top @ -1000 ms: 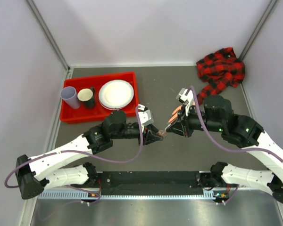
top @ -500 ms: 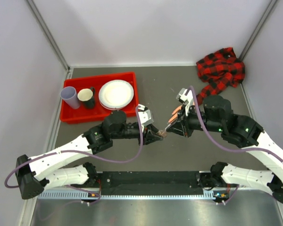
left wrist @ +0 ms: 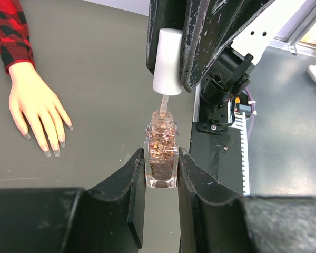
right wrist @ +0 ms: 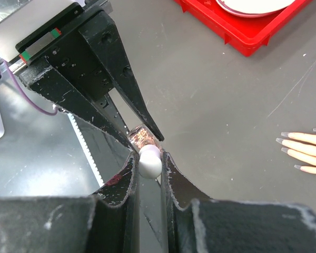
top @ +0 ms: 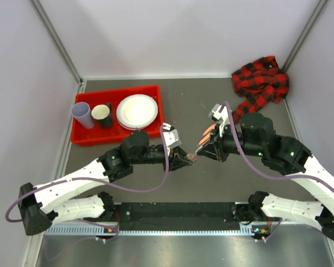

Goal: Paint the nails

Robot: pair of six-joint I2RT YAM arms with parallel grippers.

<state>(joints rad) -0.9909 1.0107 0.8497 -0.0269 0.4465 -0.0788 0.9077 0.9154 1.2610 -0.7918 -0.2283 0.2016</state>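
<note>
My left gripper (left wrist: 161, 158) is shut on a small clear polish bottle (left wrist: 161, 150) of coppery glitter, held upright above the table. My right gripper (right wrist: 149, 158) is shut on the bottle's white cap (right wrist: 149, 162). The cap (left wrist: 167, 60) stands just above the bottle neck, with its brush stem down in the neck. The two grippers meet at mid-table (top: 195, 156). The peach mannequin hand (left wrist: 37, 110) lies flat, its nails (left wrist: 52, 150) pointing toward the grippers. Its fingertips (right wrist: 300, 150) show at the right edge of the right wrist view. The red-and-black plaid sleeve (top: 260, 83) lies bunched at the back right.
A red tray (top: 86, 138) at the back left holds a white plate (top: 137, 110), a lilac cup (top: 82, 114) and a black cup (top: 102, 115). Grey walls close the table on three sides. The arms' base rail (top: 178, 214) runs along the near edge.
</note>
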